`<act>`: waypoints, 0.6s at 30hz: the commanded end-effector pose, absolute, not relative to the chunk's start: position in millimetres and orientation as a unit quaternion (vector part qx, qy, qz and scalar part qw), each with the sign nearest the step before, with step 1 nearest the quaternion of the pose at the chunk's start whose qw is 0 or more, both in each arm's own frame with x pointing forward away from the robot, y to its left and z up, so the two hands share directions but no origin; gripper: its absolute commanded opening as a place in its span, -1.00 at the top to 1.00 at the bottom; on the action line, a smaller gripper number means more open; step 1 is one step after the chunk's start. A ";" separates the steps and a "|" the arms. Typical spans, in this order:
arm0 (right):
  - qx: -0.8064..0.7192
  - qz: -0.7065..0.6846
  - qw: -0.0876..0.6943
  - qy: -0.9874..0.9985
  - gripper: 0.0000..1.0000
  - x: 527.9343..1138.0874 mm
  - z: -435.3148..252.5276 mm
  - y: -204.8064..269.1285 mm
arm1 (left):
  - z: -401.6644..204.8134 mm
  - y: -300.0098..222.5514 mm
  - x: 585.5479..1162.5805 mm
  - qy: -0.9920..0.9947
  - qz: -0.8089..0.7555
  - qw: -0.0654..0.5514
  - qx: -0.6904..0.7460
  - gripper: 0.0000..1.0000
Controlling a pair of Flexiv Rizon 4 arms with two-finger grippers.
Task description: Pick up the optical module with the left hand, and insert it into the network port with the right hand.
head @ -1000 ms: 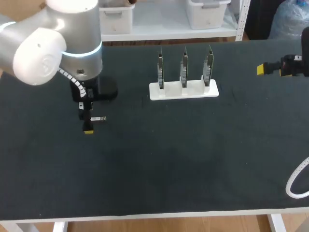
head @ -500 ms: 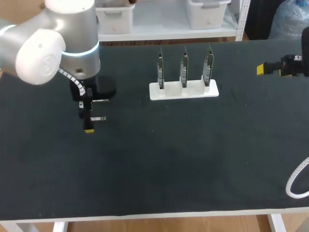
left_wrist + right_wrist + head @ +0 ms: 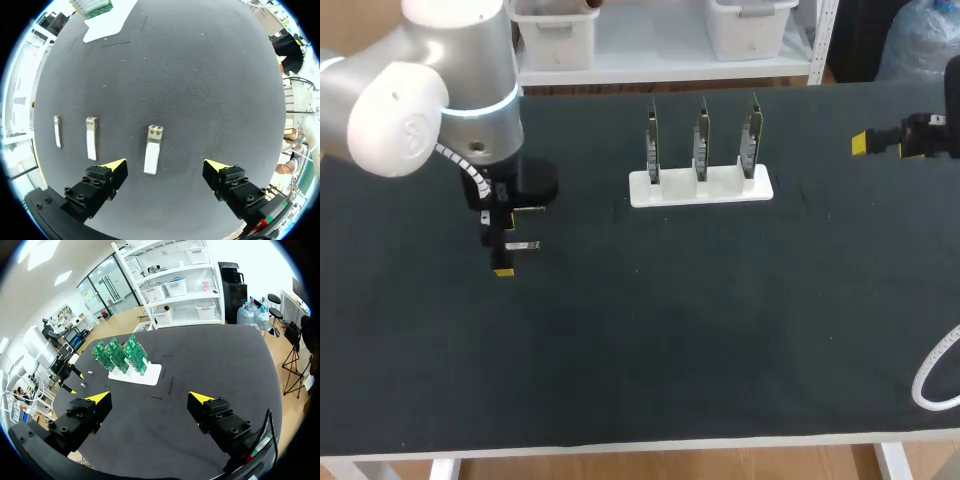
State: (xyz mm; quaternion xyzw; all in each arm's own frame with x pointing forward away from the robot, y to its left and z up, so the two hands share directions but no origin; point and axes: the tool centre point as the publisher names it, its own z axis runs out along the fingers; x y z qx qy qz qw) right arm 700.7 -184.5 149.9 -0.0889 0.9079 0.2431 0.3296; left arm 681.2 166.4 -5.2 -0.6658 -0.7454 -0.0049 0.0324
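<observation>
Now my left arm (image 3: 450, 90) comes down from the upper left of the frame. Its gripper (image 3: 166, 169) points at the table (image 3: 720, 330) with fingers wide apart around the optical module (image 3: 152, 150), which lies flat between them, untouched. Since a second ago the arm has drifted slightly left; the module has not moved.
</observation>
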 end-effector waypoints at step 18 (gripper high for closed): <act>-0.088 0.241 0.330 0.908 -1.00 699.5 150.7 -184.2 | -11.7 163.0 686.4 -0.747 -0.009 0.045 -0.663 -1.00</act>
